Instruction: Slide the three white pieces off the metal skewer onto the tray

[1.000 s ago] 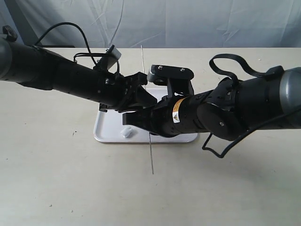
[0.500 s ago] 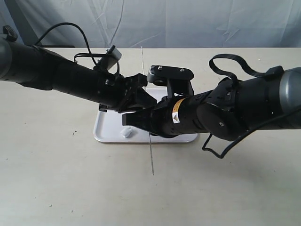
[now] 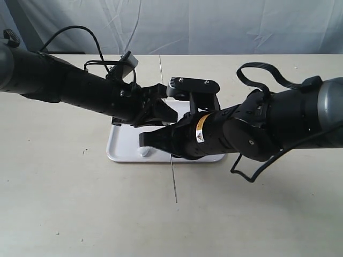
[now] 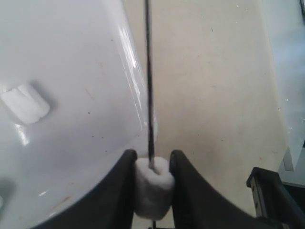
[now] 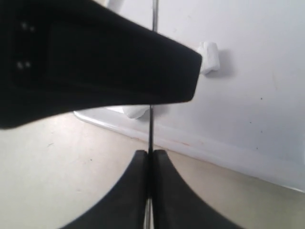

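- White flat rectangular plastic tray with rounded corners and a low rim sits on a beige tabletop. Both black arms converge over it.
- Thin straight grey metal skewer crosses the tray, both ends overhanging opposite rims. One free end hangs out past the tray rim over the tabletop.
- State of the left gripper: fingers squeezed from both sides onto a small white soft cylindrical chunk. That chunk is threaded on the skewer, right at the tray rim.
- State of the right gripper: fingers pinched together on bare skewer with no gap showing. It sits just outside the tray rim, over the tabletop.
- Along the skewer the two grippers are near each other, the left one on the tray side of the right one.
- Second white chunk lies loose on the tray floor near the rim, not touching the skewer.
- Right wrist view: a white lump pokes out from under the left gripper's black body at the tray rim, just beside the skewer. Cannot tell if it is the clamped chunk or another one.
- Third chunk: cannot place it for sure from these views.
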Available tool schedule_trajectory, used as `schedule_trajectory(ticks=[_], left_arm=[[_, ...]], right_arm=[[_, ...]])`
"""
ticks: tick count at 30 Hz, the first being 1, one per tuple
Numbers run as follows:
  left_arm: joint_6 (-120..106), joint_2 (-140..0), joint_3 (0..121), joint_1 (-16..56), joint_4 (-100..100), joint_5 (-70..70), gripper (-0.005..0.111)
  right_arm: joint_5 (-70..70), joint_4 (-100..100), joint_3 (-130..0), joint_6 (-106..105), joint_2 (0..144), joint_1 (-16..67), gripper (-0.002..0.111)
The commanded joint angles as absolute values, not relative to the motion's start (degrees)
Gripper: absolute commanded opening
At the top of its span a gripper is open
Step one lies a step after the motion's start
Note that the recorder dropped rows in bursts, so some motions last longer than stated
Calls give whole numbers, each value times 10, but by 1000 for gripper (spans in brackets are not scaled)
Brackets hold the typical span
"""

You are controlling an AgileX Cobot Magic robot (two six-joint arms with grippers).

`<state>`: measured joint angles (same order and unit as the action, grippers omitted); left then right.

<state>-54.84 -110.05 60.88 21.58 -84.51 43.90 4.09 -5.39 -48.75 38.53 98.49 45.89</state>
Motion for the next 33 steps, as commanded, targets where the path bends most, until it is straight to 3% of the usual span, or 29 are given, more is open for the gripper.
schedule_trajectory(ticks=[1, 17, 33], left_arm=[[-552, -1100, 610, 216, -854, 424, 23], [-563, -1100, 610, 216, -880, 362, 17], [-565, -1100, 610, 216, -882, 239, 17]], right_arm=[[55, -57, -490, 383, 986, 464, -1], [126, -47, -490, 383, 980, 504, -1], [324, -25, -490, 379, 971, 554, -1]])
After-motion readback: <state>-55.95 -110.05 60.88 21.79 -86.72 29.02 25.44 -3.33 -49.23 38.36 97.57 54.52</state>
